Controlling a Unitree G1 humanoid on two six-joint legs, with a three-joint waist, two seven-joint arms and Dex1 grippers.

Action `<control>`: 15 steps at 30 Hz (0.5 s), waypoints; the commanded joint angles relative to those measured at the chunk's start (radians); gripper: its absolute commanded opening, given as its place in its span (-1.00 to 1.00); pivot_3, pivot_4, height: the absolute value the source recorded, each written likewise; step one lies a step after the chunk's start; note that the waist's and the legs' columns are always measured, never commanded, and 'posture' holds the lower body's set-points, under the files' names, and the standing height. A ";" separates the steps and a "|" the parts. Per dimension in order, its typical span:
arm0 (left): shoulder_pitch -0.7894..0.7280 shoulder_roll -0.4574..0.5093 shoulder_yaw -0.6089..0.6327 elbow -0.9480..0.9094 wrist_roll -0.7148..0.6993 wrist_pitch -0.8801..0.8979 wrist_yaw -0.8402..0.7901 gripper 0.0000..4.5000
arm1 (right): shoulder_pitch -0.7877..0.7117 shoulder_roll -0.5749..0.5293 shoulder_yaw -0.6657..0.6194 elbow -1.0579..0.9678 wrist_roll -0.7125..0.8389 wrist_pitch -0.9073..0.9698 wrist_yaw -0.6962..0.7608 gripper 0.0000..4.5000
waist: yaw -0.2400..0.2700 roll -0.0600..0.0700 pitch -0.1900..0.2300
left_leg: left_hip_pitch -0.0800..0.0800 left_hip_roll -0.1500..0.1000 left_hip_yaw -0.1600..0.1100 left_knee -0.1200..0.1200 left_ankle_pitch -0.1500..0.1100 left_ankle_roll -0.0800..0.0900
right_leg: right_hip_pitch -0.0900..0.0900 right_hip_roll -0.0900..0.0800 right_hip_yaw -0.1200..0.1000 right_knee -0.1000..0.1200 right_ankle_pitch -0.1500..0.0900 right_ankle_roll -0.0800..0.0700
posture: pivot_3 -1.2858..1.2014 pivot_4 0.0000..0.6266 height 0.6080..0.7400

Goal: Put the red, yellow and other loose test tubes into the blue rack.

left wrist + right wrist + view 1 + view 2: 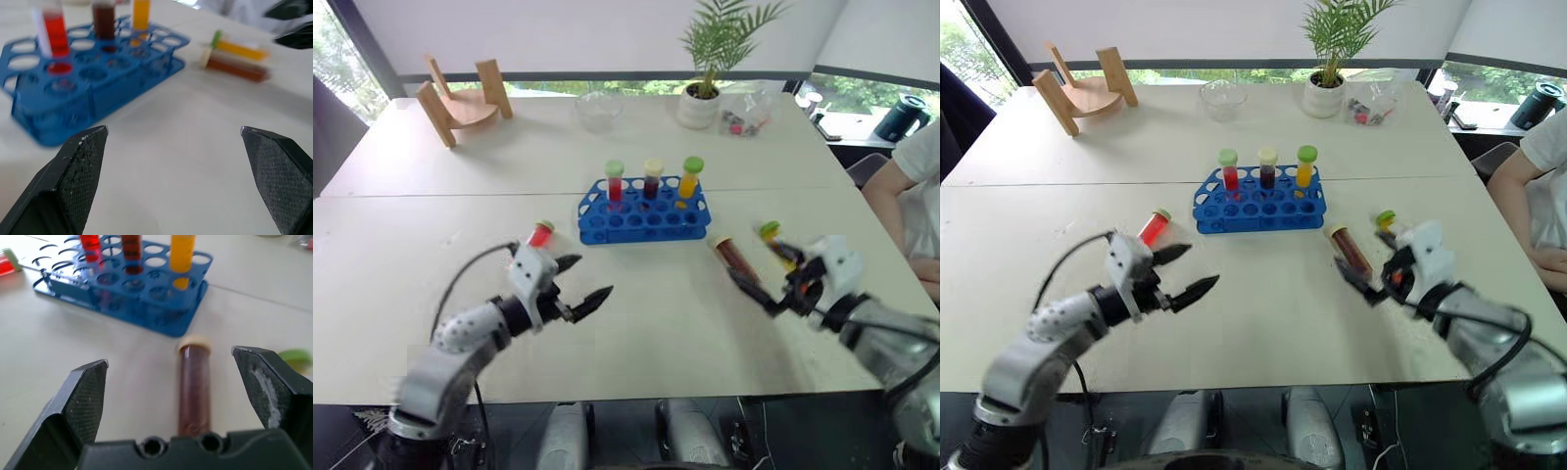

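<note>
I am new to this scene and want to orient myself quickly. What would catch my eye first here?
First, the bright blue rack in the middle of the white table, with three capped tubes standing in its back row. Next, the loose tubes lying on the table: a red one left of the rack, and a dark brown one and a yellow one to its right. Both grippers, left and right, are open near them.

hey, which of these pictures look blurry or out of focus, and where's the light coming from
Left wrist view: the blue rack and the two loose tubes beyond it are smeared. Right wrist view: the dark red-brown tube is blurred, the rack behind soft. Eye views: daylight from windows behind the table, soft shadows, edges bowed by the wide lens.
</note>
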State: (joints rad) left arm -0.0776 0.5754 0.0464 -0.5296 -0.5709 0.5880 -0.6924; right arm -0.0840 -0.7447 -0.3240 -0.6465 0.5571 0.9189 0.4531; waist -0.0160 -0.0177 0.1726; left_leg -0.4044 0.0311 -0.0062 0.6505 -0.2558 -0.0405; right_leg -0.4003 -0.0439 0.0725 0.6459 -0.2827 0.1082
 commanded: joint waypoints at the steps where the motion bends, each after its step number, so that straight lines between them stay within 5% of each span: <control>1: -0.065 0.101 0.044 -0.010 -0.094 0.041 -0.140 0.99 | -0.171 -0.102 -0.030 0.077 0.087 0.230 0.005 1.00 | -0.001 0.000 0.000 | 0.000 0.000 0.000 0.000 0.000 0.000 | 0.000 0.000 0.000 0.000 0.000 0.000 | 0.03 -0.52 1.00; 7: -0.206 0.276 0.085 0.046 -0.213 0.081 -0.370 0.99 | -0.537 -0.306 0.191 0.405 0.073 0.520 0.084 1.00 | 0.000 0.000 0.001 | -0.005 0.000 0.001 -0.003 -0.001 0.002 | -0.006 0.000 0.000 0.000 0.000 0.000 | 0.03 -0.52 1.00; 15: -0.388 0.364 0.065 0.150 -0.229 0.076 -0.517 0.99 | -0.811 -0.380 0.639 0.762 -0.117 0.388 0.331 1.00 | -0.005 0.000 0.004 | -0.006 0.000 0.004 -0.003 -0.002 0.003 | -0.008 0.000 0.000 -0.001 0.000 0.001 | 0.03 -0.52 1.00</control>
State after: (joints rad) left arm -0.4504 0.9328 0.1056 -0.3807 -0.7964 0.6732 -1.1962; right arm -0.8627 -1.1089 0.2813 0.0759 0.4850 1.3468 0.7368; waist -0.0206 -0.0179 0.1765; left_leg -0.4102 0.0312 -0.0025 0.6472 -0.2578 -0.0372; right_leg -0.4087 -0.0444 0.0727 0.6451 -0.2827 0.1095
